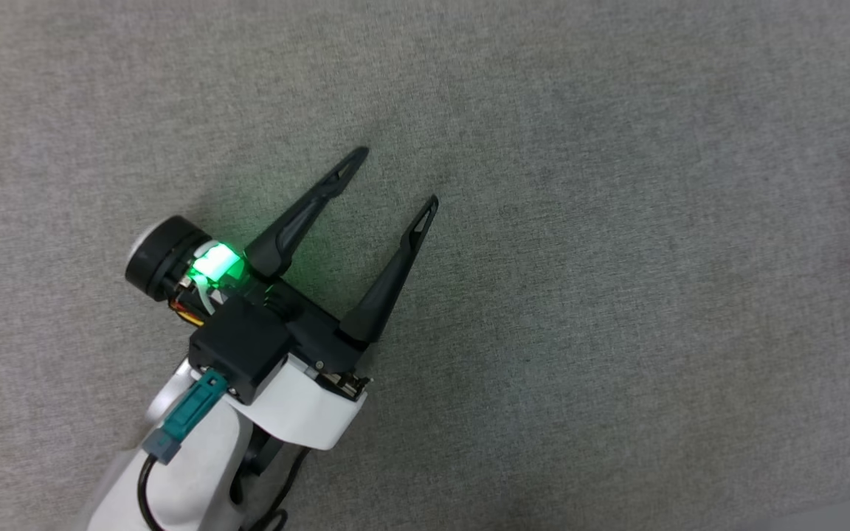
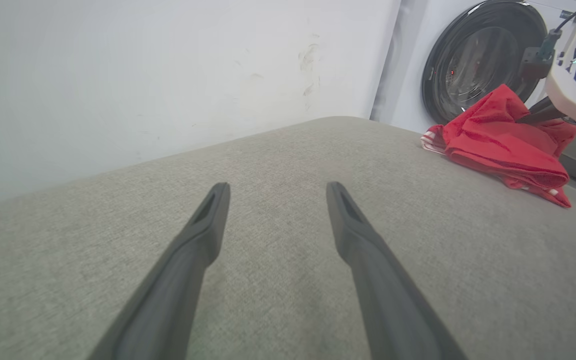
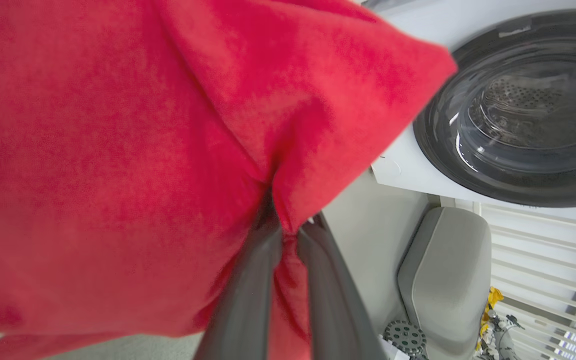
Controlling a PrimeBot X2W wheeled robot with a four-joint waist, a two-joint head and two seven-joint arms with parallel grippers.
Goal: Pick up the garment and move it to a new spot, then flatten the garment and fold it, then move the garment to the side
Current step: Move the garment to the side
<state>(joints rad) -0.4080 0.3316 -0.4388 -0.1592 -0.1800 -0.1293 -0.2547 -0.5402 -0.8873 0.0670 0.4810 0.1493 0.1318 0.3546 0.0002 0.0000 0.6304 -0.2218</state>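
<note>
Grey upholstery [image 2: 278,150] bears garment [image 2: 498,135] pinched by right fingers [image 3: 248,295].

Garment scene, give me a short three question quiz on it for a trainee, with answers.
1. True or false: the left pincer stands open over the grey cushion, holding nothing.
2. What is the right pincer shut on? A) the red garment B) a cable C) nothing
3. Fill in: the round dark door behind the red garment belongs to a washing ____.
Key: 1 true; 2 A; 3 machine.
</note>
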